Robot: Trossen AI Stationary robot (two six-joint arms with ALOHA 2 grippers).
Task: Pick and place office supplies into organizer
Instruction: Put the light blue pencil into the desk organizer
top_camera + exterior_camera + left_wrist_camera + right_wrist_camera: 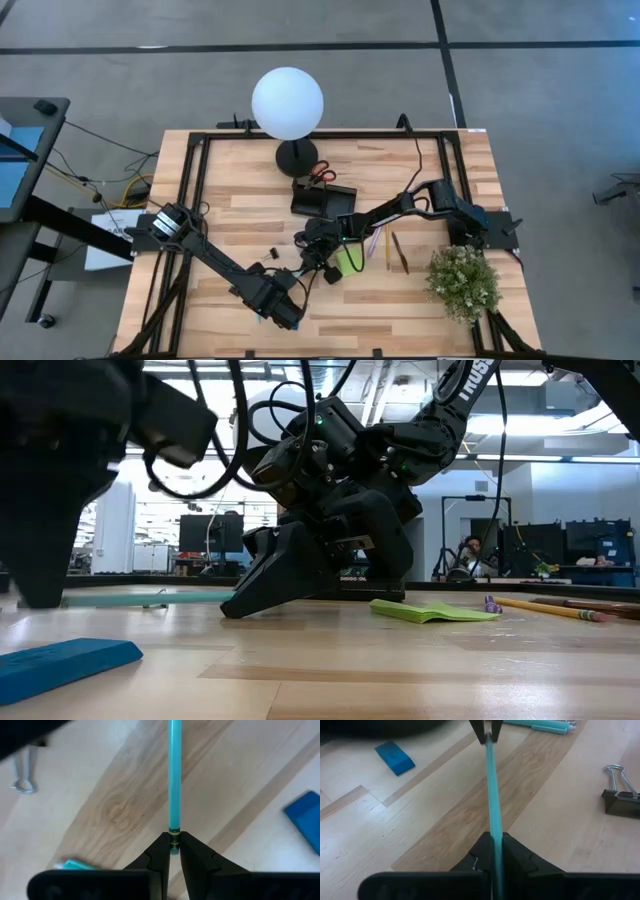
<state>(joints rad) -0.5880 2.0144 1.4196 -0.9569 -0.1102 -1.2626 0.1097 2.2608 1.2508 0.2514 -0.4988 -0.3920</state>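
Clearly slim light-blue pen [491, 785], straight, pinched at both ends by grippers.

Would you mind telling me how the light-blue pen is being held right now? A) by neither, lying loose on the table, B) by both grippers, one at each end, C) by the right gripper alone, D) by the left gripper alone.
B: the left gripper is clamped on one end of the light-blue pen, and the right gripper is clamped on the other end.
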